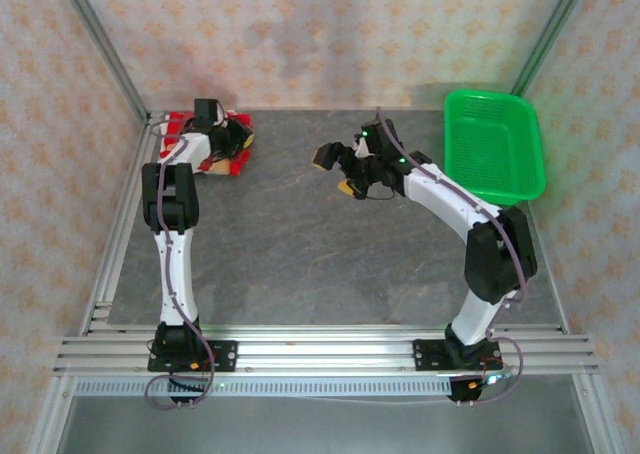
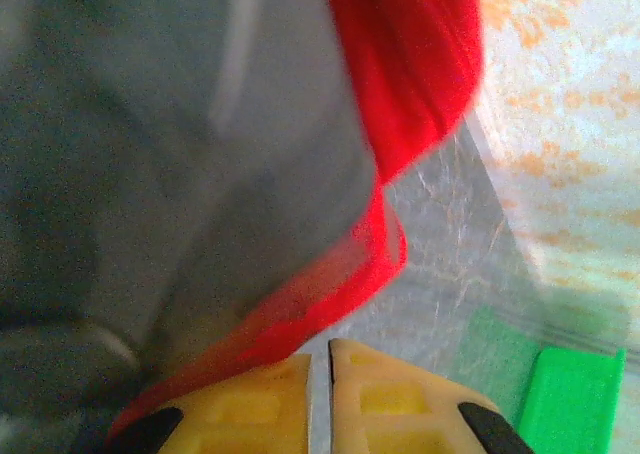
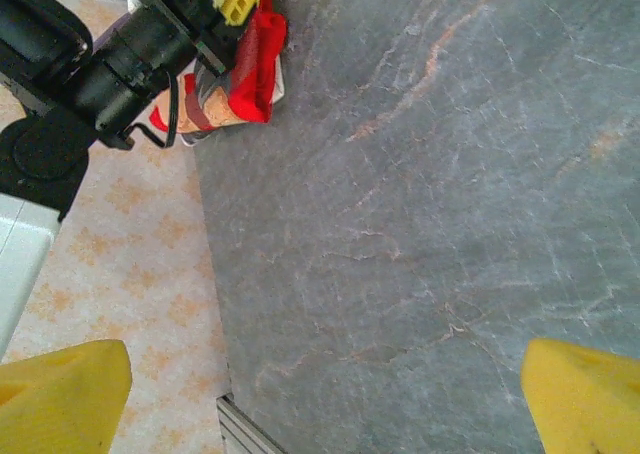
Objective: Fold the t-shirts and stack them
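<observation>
A: Shirt location, please?

B: Red t-shirt (image 1: 240, 162), bunched in a heap at the far left corner of the grey table (image 1: 300, 234). Brown-and-white print peeking from the folds in the right wrist view.

A: Left gripper?

B: Left gripper (image 2: 328, 352) down on that heap. Yellow fingers (image 2: 390, 399) closed to a thin slit, with red hem right up at the tips. Doesn't look pinched there, though blurred.

A: And the right?

B: Right gripper (image 3: 325, 359) hanging over the middle of the table, well apart from the shirt. Jaws spread wide, holding nothing. Green plastic basket (image 1: 490, 149) at the far right.

A: Handling?

B: Judged light, soft and limp, with no stiffness to keep a shape. Likely to sag, twist and fold over itself when lifted by one point. Not fragile. Thin, so calling for a firm, nearly closed pinch.

A: Where to take hold?

B: Best at an edge, not mid-heap. Hem corner or shoulder seam in one gripper, matching corner in the other, then spread flat before folding. Single layer only, to avoid dragging hidden folds along.
</observation>
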Motion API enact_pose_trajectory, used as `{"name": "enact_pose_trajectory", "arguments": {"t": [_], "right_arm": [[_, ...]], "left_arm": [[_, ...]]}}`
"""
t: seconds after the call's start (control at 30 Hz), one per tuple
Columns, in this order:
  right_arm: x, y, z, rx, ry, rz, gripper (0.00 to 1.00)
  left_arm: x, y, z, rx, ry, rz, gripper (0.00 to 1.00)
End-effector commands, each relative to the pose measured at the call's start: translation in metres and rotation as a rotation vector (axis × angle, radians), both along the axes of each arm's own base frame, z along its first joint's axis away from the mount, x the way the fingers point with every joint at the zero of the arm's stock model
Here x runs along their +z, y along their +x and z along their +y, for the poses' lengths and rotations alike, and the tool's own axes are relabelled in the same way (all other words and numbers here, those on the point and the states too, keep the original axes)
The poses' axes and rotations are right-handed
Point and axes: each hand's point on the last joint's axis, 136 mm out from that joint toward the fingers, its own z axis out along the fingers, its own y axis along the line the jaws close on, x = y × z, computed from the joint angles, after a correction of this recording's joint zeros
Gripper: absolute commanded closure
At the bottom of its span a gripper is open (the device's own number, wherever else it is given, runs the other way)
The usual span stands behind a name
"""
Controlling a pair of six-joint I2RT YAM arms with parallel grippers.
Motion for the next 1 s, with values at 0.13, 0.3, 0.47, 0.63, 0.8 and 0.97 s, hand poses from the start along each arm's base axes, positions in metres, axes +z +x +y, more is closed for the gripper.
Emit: {"name": "enact_pose_trajectory", "arguments": {"t": [0.13,0.3,0.47,0.63,0.8,0.97], "right_arm": [[0.014,-0.009,-0.022,-0.036,-0.044,-0.054,0.00],[0.021,-0.011,-0.027,-0.042,-0.056,-0.064,0.00],[0.024,-0.011,-0.027,-0.043,-0.053,-0.070,0.00],[0.025,-0.013,-0.028,-0.040,-0.053,-0.074,0.00],[0.023,-0.014,-0.029,-0.037,-0.048,-0.074,0.00],[0.027,-0.014,-0.034,-0.039,-0.053,-0.081,0.01]], "left_arm": [[-0.028,0.016,0.024,0.061,-0.051,-0.031,0.90],[-0.009,0.017,0.023,0.048,-0.092,-0.085,0.89],[0.080,0.017,0.016,0.014,-0.093,-0.223,0.85],[0.110,-0.015,0.018,-0.001,-0.068,-0.222,0.85],[0.075,-0.044,0.019,-0.017,-0.067,-0.135,0.87],[0.032,-0.065,0.014,-0.042,-0.107,-0.068,0.89]]}}
